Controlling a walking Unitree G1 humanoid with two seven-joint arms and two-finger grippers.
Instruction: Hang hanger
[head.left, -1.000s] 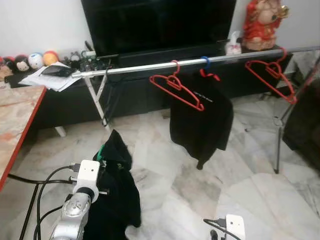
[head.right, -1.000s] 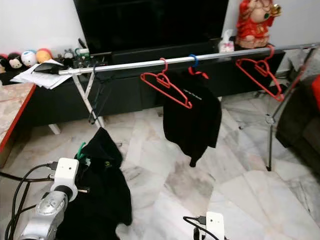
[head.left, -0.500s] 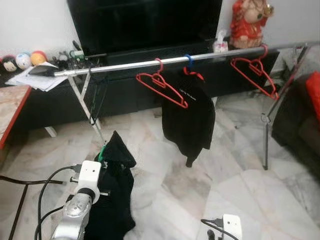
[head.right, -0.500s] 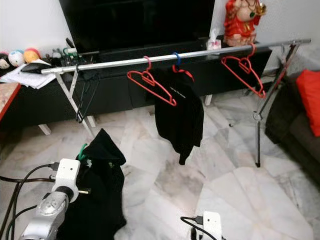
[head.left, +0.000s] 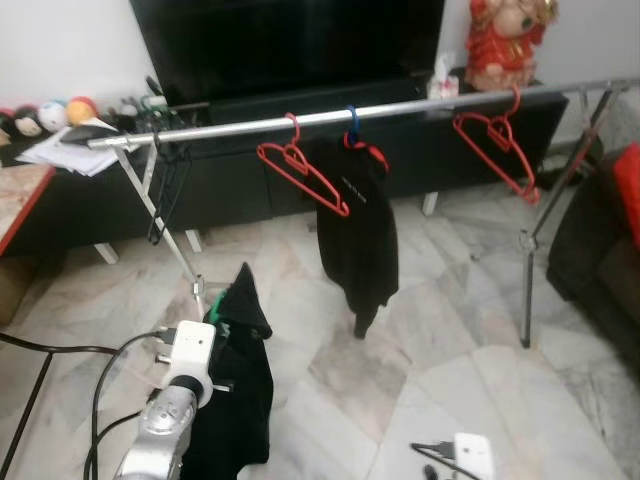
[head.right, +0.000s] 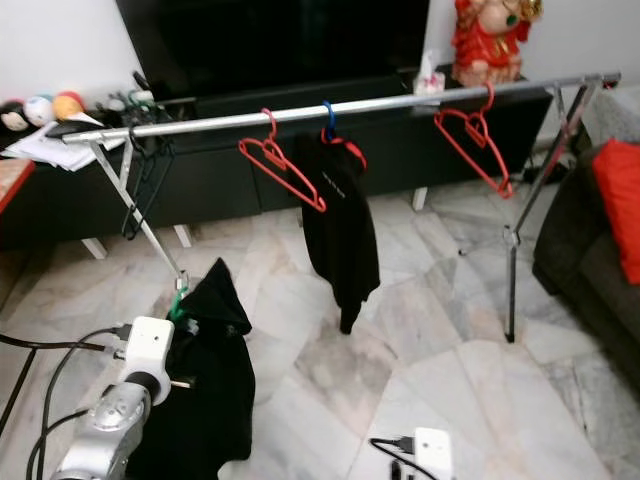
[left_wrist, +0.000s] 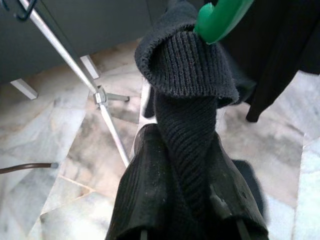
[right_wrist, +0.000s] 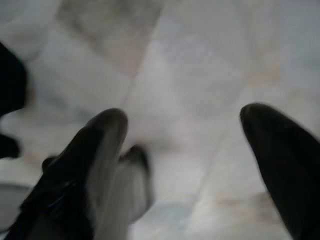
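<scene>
**Carrying the loaded hanger toward the rail**

Nearest the camera, the left gripper (left_wrist: 182, 200) is clamped on the collar of a black garment (head.left: 238, 400), which is draped over a green hanger (left_wrist: 220, 17) whose hook pokes up just above the knit neck. The garment hangs low beside the left arm, well below the rail. The right gripper (right_wrist: 195, 150) points down at the marble floor (head.left: 450, 360) with its fingers spread wide and nothing between them.

Farther off, the silver clothes rail (head.left: 330, 115) spans the room in front of a dark TV cabinet (head.left: 240, 180). On it hang a bare red hanger (head.left: 300, 175), a black shirt (head.left: 355, 235) on a blue-hooked hanger, and a second red hanger (head.left: 495, 150) toward the right end.

The step in hand looks like the approach: the hanger is held but not yet lifted. The next move calls for raising the green hook above the rail, probably in the free stretch left of the first red hanger, then lowering it on.

Compared with a second ago, the whole scene sits differently in the eye views, so the camera has moved; the rail's right leg and a red cushion (head.left: 630, 185) now show
</scene>
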